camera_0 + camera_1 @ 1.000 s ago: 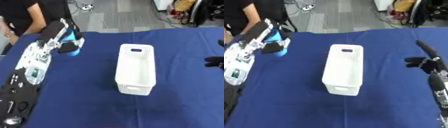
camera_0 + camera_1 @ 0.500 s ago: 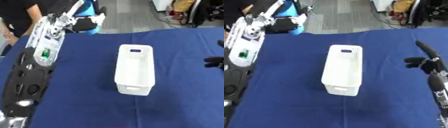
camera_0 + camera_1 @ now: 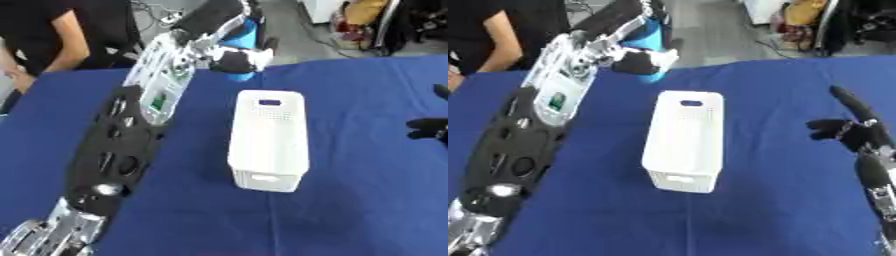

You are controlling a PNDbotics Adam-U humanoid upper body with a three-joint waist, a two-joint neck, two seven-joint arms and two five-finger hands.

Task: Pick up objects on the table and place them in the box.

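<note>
A white perforated box [image 3: 269,137] stands lengthwise in the middle of the blue table. My left arm reaches from the lower left up across the view. At the top, my left hand [image 3: 234,57] is shut on a light blue object [image 3: 247,31]. It hangs just beyond the box's far end and slightly to its left. The hand covers only the middle of the object, which looks like an upright cylinder. My right hand [image 3: 846,131] hovers open near the right edge, away from the box, holding nothing.
The blue cloth [image 3: 367,190] covers the whole table, and its far edge runs just behind the box. A person in black [image 3: 52,35] sits at the far left corner. Beyond the table there is floor with cables and clutter.
My left arm has lifted the blue object and swung it right, from the table's left side to just behind the box's far end. The right hand has stayed put.
</note>
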